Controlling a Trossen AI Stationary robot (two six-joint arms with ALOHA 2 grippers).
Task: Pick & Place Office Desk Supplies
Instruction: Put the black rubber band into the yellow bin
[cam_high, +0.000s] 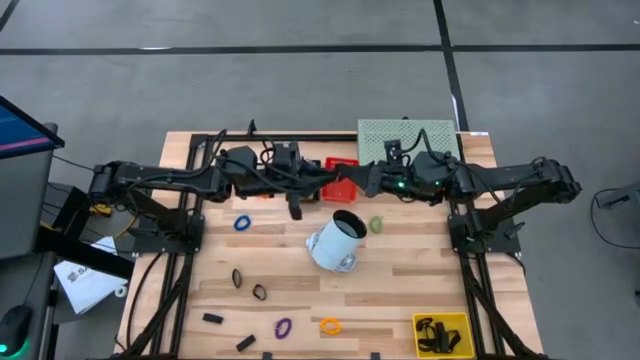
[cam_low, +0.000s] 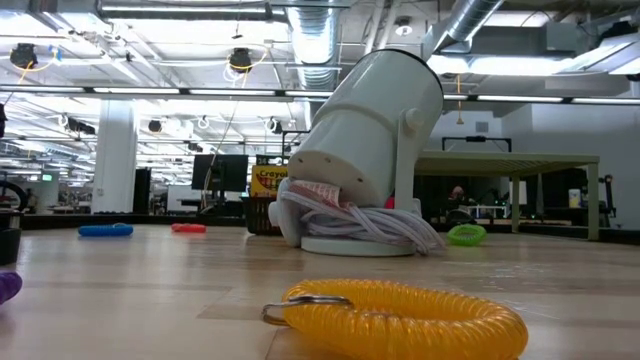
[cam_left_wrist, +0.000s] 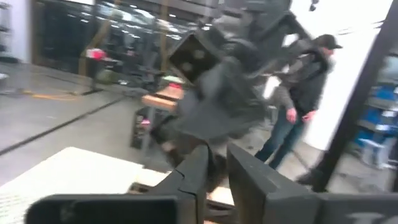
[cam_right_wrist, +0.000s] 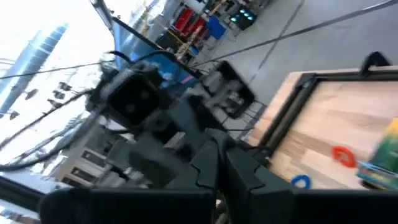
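Both arms reach in level and meet high over the far middle of the table. My left gripper (cam_high: 322, 187) (cam_left_wrist: 219, 171) has its fingers a little apart. My right gripper (cam_high: 350, 183) (cam_right_wrist: 219, 165) faces it, fingers together. Blur hides any small item between the tips. Office supplies lie loose on the wood: a blue ring (cam_high: 242, 223), a green ring (cam_high: 376, 225), a purple ring (cam_high: 283, 327), a yellow coil ring (cam_low: 400, 318), two black rings (cam_high: 248, 285) and black clips (cam_high: 211, 319). A crayon box (cam_low: 268, 180) stands far back. My right gripper is shut right in front of my left gripper's fingertips. Whether a thin item is pinched between its fingers cannot be told, since the blur and the dark fingers hide the place.
A white cylinder holder (cam_high: 335, 240) lies tilted mid-table with a bundled cord under it. A red tray (cam_high: 340, 172) sits below the grippers, with a green raised stand at the far edge. A yellow bin with black clips (cam_high: 440, 332) is at the near right. A person stands beyond the table.
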